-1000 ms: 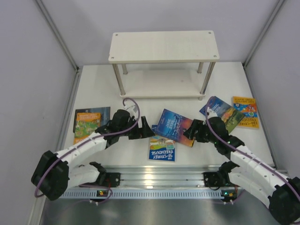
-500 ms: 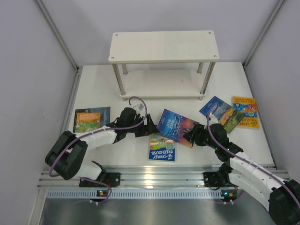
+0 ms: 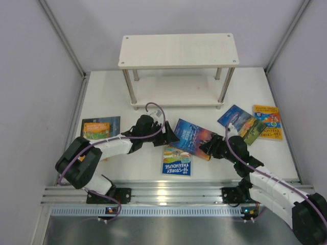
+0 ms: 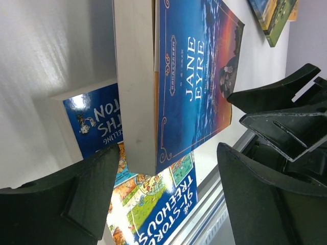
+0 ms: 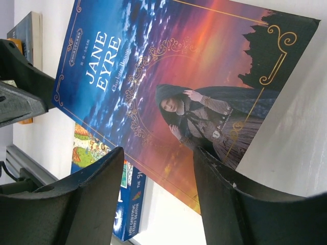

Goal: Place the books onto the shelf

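Beneath Jane Eyre (image 3: 191,137), a treehouse book (image 3: 176,163) lies partly covered

Reading as a robotics lab test cell, not a home. Plain pale grey panel walls (image 3: 30,76) on silver metal corner struts (image 3: 62,38) are boxing in a bare white surface (image 3: 102,97). A slotted aluminium mounting rail (image 3: 173,192) is running along the near edge, carrying two black-and-white robot arms, left (image 3: 110,146) and right (image 3: 268,179).
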Available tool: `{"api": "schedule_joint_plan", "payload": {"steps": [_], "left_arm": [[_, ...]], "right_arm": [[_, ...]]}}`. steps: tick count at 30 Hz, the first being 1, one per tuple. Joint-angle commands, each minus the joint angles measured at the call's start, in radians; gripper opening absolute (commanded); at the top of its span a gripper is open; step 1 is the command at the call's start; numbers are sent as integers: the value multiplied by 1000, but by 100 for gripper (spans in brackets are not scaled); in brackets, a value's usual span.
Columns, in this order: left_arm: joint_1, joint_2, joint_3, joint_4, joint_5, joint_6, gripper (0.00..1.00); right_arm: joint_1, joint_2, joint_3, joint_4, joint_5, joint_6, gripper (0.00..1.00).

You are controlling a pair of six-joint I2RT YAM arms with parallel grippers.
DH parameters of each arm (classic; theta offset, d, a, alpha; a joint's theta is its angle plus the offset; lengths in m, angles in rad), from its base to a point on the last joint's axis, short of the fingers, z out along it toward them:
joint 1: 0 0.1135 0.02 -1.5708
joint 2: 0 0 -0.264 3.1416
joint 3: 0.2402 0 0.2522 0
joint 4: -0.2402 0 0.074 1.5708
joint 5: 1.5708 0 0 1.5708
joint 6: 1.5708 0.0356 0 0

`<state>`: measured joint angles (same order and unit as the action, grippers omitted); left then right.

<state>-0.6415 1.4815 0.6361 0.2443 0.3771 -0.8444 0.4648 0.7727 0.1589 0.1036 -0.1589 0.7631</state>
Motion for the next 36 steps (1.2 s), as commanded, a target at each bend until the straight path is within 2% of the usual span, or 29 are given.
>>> {"api": "schedule_joint_plan", "payload": {"steps": [1, 7, 11, 14, 15, 16, 18, 19, 20, 23, 26, 30, 36], "left_arm": [[-21, 36, 30, 88, -9, -22, 81], [-44, 92, 17, 127, -35, -79, 79], [-53, 131, 5, 232, -24, -123, 70], [-52, 157, 14, 260, 3, -148, 50], [-52, 161, 19, 262, 9, -150, 36], [-52, 160, 22, 263, 17, -151, 30], [-50, 146, 30, 260, 32, -137, 17], [-50, 137, 39, 254, 39, -130, 4], [-47, 117, 43, 245, 52, -119, 0], [-35, 47, 39, 253, 92, -78, 0], [-18, -53, 31, 257, 173, -13, 0], [25, -168, 36, 202, 334, 25, 0], [86, -332, 43, 23, 443, 114, 0]], "right_arm": [[-8, 0, -30, -4, -25, 11, 57], [-6, -23, -35, 1, -53, 31, 56], [-6, -27, -32, -1, -60, 30, 57], [-8, -21, -12, -7, -82, 25, 59], [-8, -21, 1, -16, -88, 18, 60], [-8, -20, 19, -45, -97, -8, 61], [-9, -12, 101, -132, -113, -39, 66], [-11, -9, 137, -155, -141, -77, 68], [-14, -1, 175, -179, -160, -99, 73], [-17, 25, 355, -269, -232, -200, 84], [-20, 118, 598, -393, -277, -324, 91], [-21, 212, 787, -556, -353, -474, 99], [-38, 321, 902, -593, -545, -617, 100]]}}
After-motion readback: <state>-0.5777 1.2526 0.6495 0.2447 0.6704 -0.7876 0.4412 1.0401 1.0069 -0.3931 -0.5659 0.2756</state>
